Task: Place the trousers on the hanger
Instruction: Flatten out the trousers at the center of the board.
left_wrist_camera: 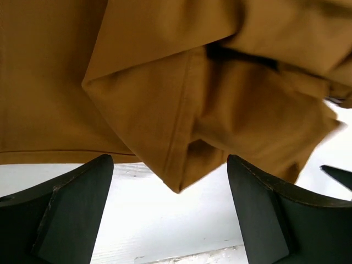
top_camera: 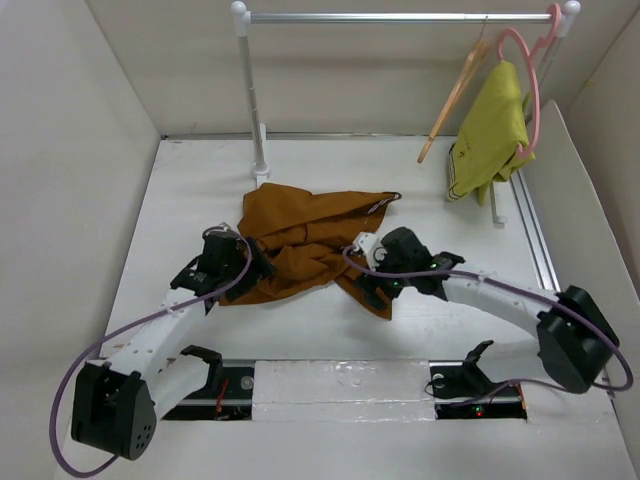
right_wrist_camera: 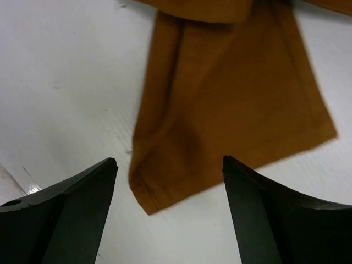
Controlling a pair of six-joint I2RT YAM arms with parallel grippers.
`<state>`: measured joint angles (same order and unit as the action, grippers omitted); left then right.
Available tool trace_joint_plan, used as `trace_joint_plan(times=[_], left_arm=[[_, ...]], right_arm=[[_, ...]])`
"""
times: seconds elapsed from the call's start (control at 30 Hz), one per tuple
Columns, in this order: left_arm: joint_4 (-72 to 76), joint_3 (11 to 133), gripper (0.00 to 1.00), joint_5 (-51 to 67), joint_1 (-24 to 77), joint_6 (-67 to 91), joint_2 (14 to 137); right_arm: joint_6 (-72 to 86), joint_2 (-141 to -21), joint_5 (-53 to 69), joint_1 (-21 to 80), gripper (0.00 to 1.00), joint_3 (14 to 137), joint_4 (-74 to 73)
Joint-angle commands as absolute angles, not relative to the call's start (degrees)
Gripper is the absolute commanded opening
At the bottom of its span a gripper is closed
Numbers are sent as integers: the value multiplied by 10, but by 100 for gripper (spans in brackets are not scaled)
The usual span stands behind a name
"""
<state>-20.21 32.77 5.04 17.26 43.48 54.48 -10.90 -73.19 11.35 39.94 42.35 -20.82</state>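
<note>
The rust-brown trousers (top_camera: 300, 235) lie crumpled on the white table in the middle. The thin wooden hanger (top_camera: 455, 95) hangs from the rail at the back right. My left gripper (top_camera: 262, 267) is open at the trousers' left edge; in its wrist view a folded corner of the cloth (left_wrist_camera: 181, 126) lies between and just beyond the fingers (left_wrist_camera: 71, 209). My right gripper (top_camera: 368, 288) is open over a trouser leg end (right_wrist_camera: 231, 110) at the cloth's right side, with nothing held.
A pink plastic hanger (top_camera: 535, 70) with a yellow-green garment (top_camera: 492, 130) hangs on the metal rail (top_camera: 400, 17) beside the wooden one. The rail's left post (top_camera: 252, 95) stands behind the trousers. White walls enclose the table on three sides.
</note>
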Motion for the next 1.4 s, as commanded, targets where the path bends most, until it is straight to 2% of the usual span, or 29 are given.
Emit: trace_joint_plan(times=[0.0,0.07,0.1,0.13,0.17,0.2,0.23,0.33,0.4,0.47,0.5,0.6,0.63,0.67,0.73,0.83,0.93,1.07,1.13,1.17,1.2,1.23,1.27,1.3,1.37], left_arm=[[-113,302,81,87,175,475,571],[-84,294,80,82,175,477,594],[-75,296,79,77,175,476,616],[-59,302,77,70,175,474,625],[-55,305,71,54,175,472,632],[-53,314,65,42,175,473,639],[-45,320,61,34,175,472,640],[-38,337,44,-16,175,469,641],[-41,349,31,-50,168,462,650],[-61,368,2,-65,149,455,657],[-67,374,0,-68,149,453,657],[-91,388,0,-77,149,444,624],[-99,382,0,-72,149,442,596],[-99,381,0,-72,149,442,596],[-106,369,0,-64,149,442,560],[-128,360,0,-54,149,443,536],[-138,354,0,-49,149,443,530],[-135,352,0,-44,149,443,529],[-140,357,0,-44,149,441,530],[-143,362,0,-47,149,439,528],[-151,380,0,-52,149,436,526],[-167,394,0,-57,149,429,521],[-175,409,0,-67,149,424,517],[-198,471,0,-78,149,411,501],[-209,499,0,-103,149,399,497]], right_arm=[[-100,-777,129,451,82,426,-124],[-77,-814,115,493,75,419,-104],[-66,-825,108,504,61,413,-70],[-47,-836,108,514,55,403,-53],[-37,-861,107,536,45,399,-36],[-27,-873,107,549,6,399,-14],[-17,-883,117,566,0,403,-11],[-35,-901,183,674,0,459,-31],[-64,-905,207,768,0,555,-116],[-81,-898,137,810,0,610,-188],[-78,-880,109,810,17,620,-209],[-44,-828,53,779,76,572,-204],[-13,-768,51,699,80,537,-199],[-12,-767,51,698,80,537,-199],[17,-712,31,619,81,494,-201],[27,-664,-32,557,85,469,-256],[28,-633,-18,558,90,461,-295],[64,-620,-78,570,93,433,-321],[59,-644,-96,552,87,433,-308],[55,-659,-103,543,80,446,-295],[48,-691,-110,526,45,453,-283],[31,-709,-105,515,27,467,-280],[26,-728,-104,510,0,486,-291],[7,-754,-132,527,0,562,-327],[7,-750,-151,549,0,598,-377]])
